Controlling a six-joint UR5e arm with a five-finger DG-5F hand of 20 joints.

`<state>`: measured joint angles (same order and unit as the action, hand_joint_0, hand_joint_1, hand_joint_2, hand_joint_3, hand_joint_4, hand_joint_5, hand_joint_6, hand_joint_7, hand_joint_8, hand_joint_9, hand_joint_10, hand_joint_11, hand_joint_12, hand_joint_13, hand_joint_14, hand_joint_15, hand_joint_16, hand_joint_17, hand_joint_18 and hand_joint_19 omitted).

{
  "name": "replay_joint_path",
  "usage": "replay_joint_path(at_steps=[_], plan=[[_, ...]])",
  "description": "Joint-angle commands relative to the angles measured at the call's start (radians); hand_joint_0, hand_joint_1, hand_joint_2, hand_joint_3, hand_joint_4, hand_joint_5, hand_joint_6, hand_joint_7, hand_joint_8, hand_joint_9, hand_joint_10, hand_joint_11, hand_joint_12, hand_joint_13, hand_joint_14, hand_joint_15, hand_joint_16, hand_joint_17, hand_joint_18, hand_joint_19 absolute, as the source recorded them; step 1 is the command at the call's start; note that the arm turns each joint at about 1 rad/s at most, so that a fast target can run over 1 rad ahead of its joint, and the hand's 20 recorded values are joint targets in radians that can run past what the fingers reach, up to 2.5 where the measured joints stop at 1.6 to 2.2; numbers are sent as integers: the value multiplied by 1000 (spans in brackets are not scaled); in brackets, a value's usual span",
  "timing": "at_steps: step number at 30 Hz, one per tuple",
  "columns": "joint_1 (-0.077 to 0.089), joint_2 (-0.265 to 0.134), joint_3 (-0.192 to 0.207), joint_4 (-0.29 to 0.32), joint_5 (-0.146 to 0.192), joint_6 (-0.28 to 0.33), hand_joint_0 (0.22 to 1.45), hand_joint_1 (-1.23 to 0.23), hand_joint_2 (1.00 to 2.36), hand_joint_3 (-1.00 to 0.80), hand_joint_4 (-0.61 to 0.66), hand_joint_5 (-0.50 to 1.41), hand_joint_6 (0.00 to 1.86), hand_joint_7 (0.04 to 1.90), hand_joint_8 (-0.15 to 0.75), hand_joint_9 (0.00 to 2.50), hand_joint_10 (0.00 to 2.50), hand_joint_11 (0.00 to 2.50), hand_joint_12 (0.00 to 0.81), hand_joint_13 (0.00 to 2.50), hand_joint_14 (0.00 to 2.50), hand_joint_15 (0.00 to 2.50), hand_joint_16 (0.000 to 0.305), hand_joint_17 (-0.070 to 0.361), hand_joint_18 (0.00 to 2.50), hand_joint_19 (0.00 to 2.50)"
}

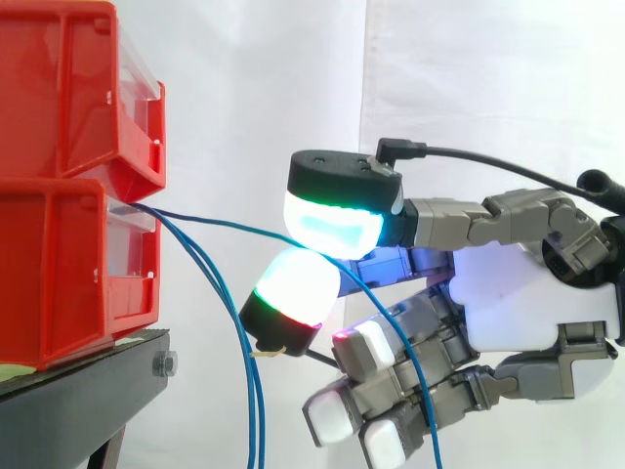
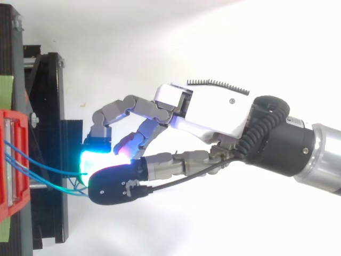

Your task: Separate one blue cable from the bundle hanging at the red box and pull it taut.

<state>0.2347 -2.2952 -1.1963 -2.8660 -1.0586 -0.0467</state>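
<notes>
Blue cables come out between the two stacked red boxes (image 1: 59, 274) at the left. One blue cable (image 1: 225, 224) runs almost straight to the right, into my hand (image 1: 527, 303). The hand pinches it between a cyan-green glowing pad (image 1: 332, 225) above and a white pad (image 1: 291, 291) below. Past the pinch, the cable drops down through the curled fingers to the bottom edge. The other blue cables (image 1: 252, 410) hang loose below the boxes, left of the hand. In the top view the hand (image 2: 213, 112) reaches left toward the red box (image 2: 10, 160).
The red boxes sit on a black stand (image 1: 78, 391) whose frame (image 2: 50, 133) lies just left of the fingertips. A white curtain hangs behind. The arm comes in from the right.
</notes>
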Motion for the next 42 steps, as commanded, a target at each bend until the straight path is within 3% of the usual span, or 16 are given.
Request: replay_joint_path(at_steps=[1,2,4,7,12,14,23,27,32,35,36,38,40,42], plan=[[0,0,-5,-15,5,-18,750,-786,1020,-245,-261,-208,878,1206,290,1170,23,975,360,882,21,568,41,92,824,600],[0,0,-5,-15,5,-18,750,-787,1020,-245,-258,-208,877,1212,292,1171,23,976,362,881,21,576,41,92,824,602],[0,0,-45,-3,5,-18,751,-787,1021,-243,-269,-207,877,1214,288,1172,23,977,360,886,20,575,41,91,824,603],[1,0,-91,59,5,-12,751,-787,1020,-244,-290,-206,876,1225,284,1173,23,970,362,895,20,579,40,91,823,602],[1,0,-118,117,6,-2,753,-790,1020,-242,-326,-203,876,1223,276,1188,23,970,358,906,20,576,40,90,823,610],[3,0,-118,114,6,-2,752,-791,1020,-241,-326,-203,875,1225,274,1196,23,964,360,908,20,581,40,90,823,602],[3,0,-118,31,-4,67,753,-793,1020,-242,-319,-203,874,1227,278,1221,24,982,359,914,20,580,40,89,822,603],[1,2,-118,-44,-32,126,752,-794,1020,-238,-315,-203,874,1225,280,1224,25,974,357,916,21,575,39,88,824,602],[-2,8,-123,-69,-40,133,752,-796,1020,-237,-308,-202,874,1224,279,1225,23,971,359,918,20,577,39,88,823,602],[1,37,-174,-61,-37,128,750,-796,1020,-232,-273,-204,874,1225,282,1226,23,982,358,918,21,576,39,88,820,601],[3,71,-223,-35,-29,122,749,-796,1021,-231,-268,-204,874,1223,284,1227,23,974,359,918,20,583,39,88,820,601],[11,102,-281,22,0,120,749,-796,1020,-232,-265,-204,875,1221,280,1227,23,971,358,917,20,580,39,87,821,600],[17,126,-316,66,32,111,749,-796,1020,-234,-264,-204,875,1222,283,1228,23,973,358,916,21,575,39,87,823,589],[21,126,-319,89,49,97,748,-796,1020,-232,-265,-203,875,1218,285,1228,25,963,359,916,21,578,39,87,821,590]])
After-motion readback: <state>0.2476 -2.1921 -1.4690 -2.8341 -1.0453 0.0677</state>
